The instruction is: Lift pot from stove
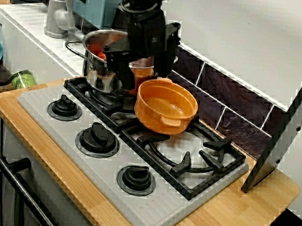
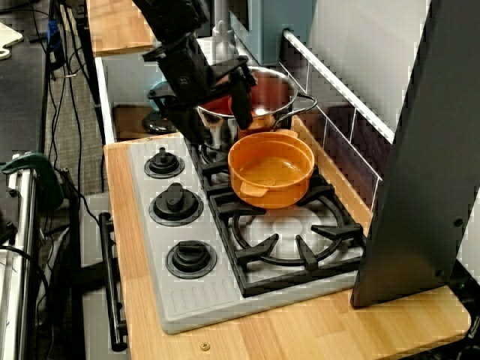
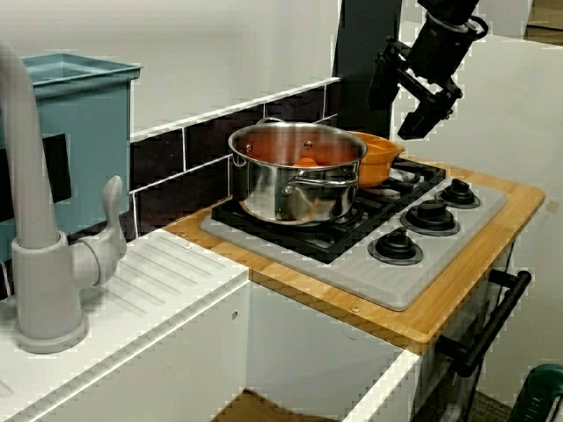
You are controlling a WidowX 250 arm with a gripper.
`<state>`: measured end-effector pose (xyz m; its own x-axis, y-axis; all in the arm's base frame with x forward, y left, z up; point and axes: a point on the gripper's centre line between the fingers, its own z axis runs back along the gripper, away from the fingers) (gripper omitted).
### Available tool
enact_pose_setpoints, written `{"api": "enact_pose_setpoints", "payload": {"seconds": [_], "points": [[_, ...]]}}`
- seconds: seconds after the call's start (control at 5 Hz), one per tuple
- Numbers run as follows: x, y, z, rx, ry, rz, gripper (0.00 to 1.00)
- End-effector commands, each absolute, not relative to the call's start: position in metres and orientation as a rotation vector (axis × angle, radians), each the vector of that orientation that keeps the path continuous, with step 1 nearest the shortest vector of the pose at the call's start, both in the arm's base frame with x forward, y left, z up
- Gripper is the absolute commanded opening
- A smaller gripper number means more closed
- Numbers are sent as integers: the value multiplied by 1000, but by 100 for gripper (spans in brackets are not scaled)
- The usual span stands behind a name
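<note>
Pale wooden worktop (image 1: 226, 218) fills the lower frame, and we sweep from the left: a grey tap (image 1: 58, 11) in the upper left corner, then the grey stove (image 1: 147, 199) with three black knobs (image 1: 98, 139) along its front edge. Next comes the steel pot (image 1: 100, 54) on the rear burner, something red inside. Right beside it sits the orange pot (image 1: 165, 106), resting on the black grate at centre frame and sitting level, not yet raised. Above and behind it hangs the hand (image 2: 210, 82), fingers spread apart, gripping nothing. So the lift is all ahead: descend, close on the rim, raise. No brand, label or writing is readable anywhere.
</note>
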<state>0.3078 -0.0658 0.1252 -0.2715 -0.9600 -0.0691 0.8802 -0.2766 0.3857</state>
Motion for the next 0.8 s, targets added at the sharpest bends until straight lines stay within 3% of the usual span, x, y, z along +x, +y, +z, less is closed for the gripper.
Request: {"api": "enact_pose_setpoints", "payload": {"seconds": [0.0, 0.6], "points": [[324, -76, 130, 402, -361, -1855, 100], [330, -65, 109, 389, -266, -1916, 100]]}}
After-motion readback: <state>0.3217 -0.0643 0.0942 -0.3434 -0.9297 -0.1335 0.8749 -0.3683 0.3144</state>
